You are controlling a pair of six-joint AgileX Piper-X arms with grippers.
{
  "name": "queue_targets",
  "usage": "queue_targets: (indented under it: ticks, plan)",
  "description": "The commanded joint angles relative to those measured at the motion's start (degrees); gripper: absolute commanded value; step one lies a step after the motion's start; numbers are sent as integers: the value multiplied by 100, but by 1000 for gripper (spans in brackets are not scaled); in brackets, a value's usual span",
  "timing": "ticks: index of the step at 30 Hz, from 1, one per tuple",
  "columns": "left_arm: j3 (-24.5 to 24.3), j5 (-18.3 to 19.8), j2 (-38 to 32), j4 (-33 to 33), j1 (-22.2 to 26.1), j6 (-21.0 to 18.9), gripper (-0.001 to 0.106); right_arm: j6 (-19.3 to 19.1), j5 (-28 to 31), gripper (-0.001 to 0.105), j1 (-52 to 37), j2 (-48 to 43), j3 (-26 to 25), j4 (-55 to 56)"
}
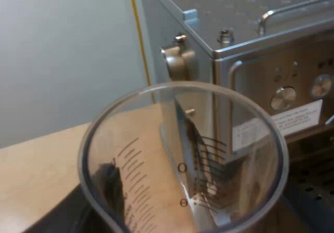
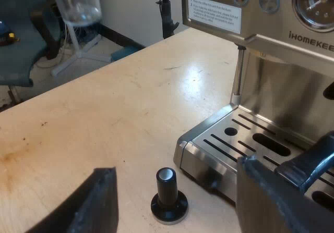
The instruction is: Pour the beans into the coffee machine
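Standing roughly upright, mouth up, the measuring glass (image 1: 182,160) is clamped in my left pincer (image 1: 156,207) beside the machine (image 1: 245,19); right pincer (image 2: 180,204) gapes.

A lab-like workroom set up around a coffee rig.
The stainless-steel espresso machine (image 2: 271,40) sits on a bare, pale wooden worktop (image 2: 104,118). Beyond it are a blue-grey office chair (image 2: 21,40), a black stand pole (image 2: 166,9), white splayed stand legs (image 2: 78,53) and a plain white wall (image 2: 135,3).

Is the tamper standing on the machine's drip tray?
No, the tamper stands upright on the table, beside the drip tray.
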Motion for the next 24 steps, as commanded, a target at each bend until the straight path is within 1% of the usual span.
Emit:
queue_targets:
  ticks: [1,4,6,9,11,12,13,14,16,17,22,24]
  plan:
    - [150,41,-35,-280,5,-125,11,-9,18,52,4,-40,-16,-77]
    - [355,16,-35,-545,5,-115,11,-9,18,52,4,-40,-16,-77]
    - [501,12,-35,-749,87,-115,11,-9,18,52,4,-40,-16,-77]
    - [740,87,-2,-1057,411,-169,11,-9,-82,52,4,-40,-16,-77]
    - [921,317,41,-1334,747,-200,11,-9,-120,52,4,-40,-16,-77]
    - [981,422,69,-1456,842,-198,11,-9,-126,52,4,-40,-16,-77]
    - [1034,689,104,-1573,989,-199,11,-9,-140,52,4,-40,-16,-77]
    - [1061,773,144,-1639,1100,-199,11,-9,-141,52,4,-40,-16,-77]
    - [1086,1193,291,-1769,1356,-199,11,-21,-164,52,4,38,-16,-77]
    - [1086,1307,384,-1773,1446,-199,11,-20,-163,52,4,89,-16,-77]
    - [1090,1367,741,-1772,1529,-143,11,-20,-163,52,4,454,-16,-249]
    - [1107,1505,877,-1837,1529,-68,11,-20,-163,52,4,629,-16,-452]
